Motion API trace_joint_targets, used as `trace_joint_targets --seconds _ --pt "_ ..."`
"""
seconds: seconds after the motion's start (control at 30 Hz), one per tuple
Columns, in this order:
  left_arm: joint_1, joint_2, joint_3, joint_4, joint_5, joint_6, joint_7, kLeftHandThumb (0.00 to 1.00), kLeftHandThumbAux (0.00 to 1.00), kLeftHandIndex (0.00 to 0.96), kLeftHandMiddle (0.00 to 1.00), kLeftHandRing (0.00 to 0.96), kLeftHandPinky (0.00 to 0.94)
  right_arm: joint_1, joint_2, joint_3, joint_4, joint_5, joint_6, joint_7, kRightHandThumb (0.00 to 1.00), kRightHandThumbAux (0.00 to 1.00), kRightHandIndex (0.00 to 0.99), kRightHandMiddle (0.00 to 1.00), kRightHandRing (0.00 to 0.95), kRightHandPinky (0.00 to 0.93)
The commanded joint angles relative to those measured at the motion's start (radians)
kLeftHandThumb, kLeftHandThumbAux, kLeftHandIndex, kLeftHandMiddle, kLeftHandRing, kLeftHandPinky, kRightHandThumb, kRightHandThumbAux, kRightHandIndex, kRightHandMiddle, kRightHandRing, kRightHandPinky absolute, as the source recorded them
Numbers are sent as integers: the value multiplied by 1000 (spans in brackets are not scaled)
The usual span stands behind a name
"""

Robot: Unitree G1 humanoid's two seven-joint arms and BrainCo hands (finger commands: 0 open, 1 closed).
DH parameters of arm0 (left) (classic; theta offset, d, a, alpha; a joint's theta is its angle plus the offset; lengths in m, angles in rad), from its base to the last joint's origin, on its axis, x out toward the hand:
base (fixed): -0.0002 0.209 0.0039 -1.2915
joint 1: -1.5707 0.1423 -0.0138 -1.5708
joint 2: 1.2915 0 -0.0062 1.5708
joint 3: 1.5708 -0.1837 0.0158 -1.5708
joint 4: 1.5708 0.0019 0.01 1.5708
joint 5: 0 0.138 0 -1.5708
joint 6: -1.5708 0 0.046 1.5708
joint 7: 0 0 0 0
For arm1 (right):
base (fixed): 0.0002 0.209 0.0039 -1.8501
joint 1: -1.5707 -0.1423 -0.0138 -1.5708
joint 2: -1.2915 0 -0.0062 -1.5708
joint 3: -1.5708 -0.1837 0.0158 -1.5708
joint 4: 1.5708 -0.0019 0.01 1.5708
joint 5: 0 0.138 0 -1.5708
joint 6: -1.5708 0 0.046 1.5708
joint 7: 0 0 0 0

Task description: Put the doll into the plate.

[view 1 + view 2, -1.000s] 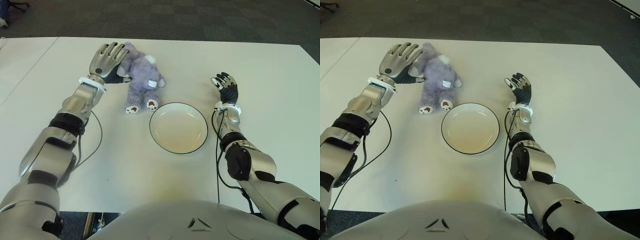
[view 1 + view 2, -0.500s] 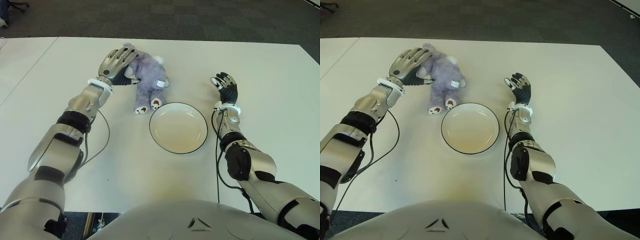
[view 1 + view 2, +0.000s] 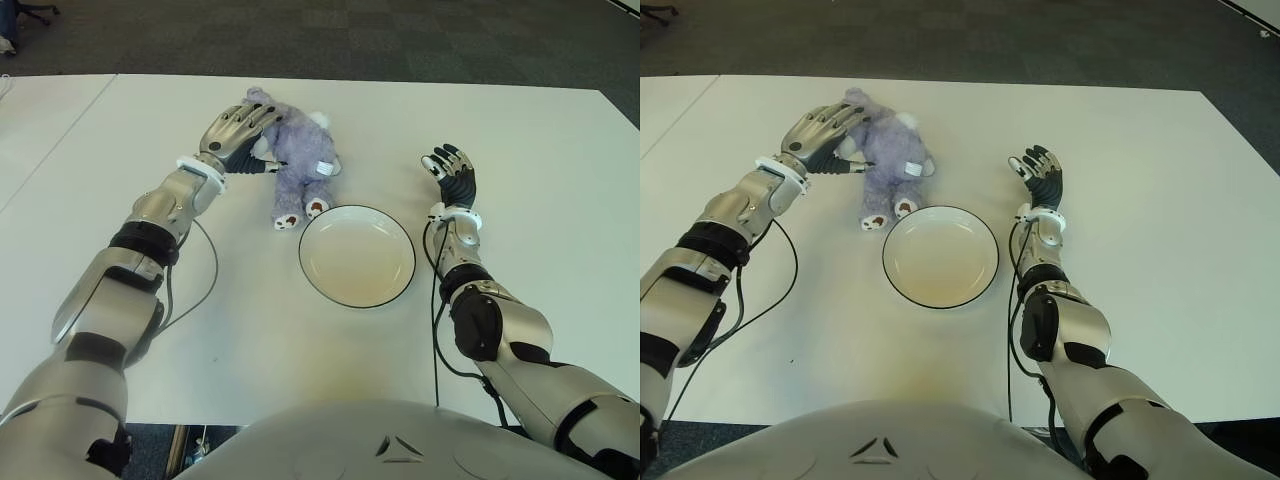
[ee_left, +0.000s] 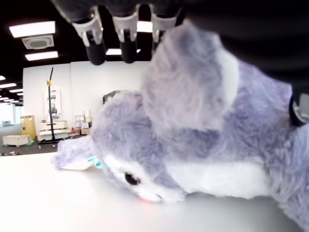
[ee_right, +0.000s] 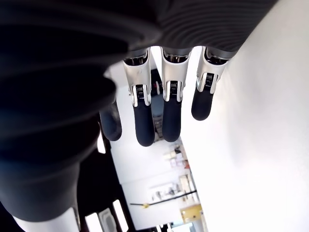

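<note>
Eye views, doll: I see the purple doll lying on the white table, its head at the far end and its feet pointing at the plate
Eye views, plate: the white plate with a dark rim sits in the middle of the table, and nothing is in it; the doll's feet are just beside its far left edge, not inside it
Eye views, left hand: my left hand is on the doll's head, on its left side, with the fingers bent over the top of it
Eye views, right hand: my right hand shows to the right of the plate, fingers spread and holding nothing
Left wrist view: the doll fills the picture, lying on its side on the table, with one eye and a pink nose showing; my fingertips reach over its arm, and I cannot tell if they squeeze it tight
Right wrist view: my right hand's fingers are stretched out straight over the white table, with nothing in them
</note>
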Motion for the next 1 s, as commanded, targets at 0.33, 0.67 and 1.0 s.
trace_joint_targets --seconds 0.33,0.67,1.0 --pt "-41 -17 -83 149 47 68 -18 136 349 0 0 0 0 136 37 -29 110 28 129 -29 0 862 251 274 235 191" --pt "-85 -64 -113 239 26 77 -28 180 368 0 0 0 0 138 38 -30 109 23 123 -22 0 851 260 278 237 194" --pt "-135 -113 -142 335 26 77 13 242 369 0 0 0 0 137 34 -31 111 23 136 -23 0 841 254 270 231 169"
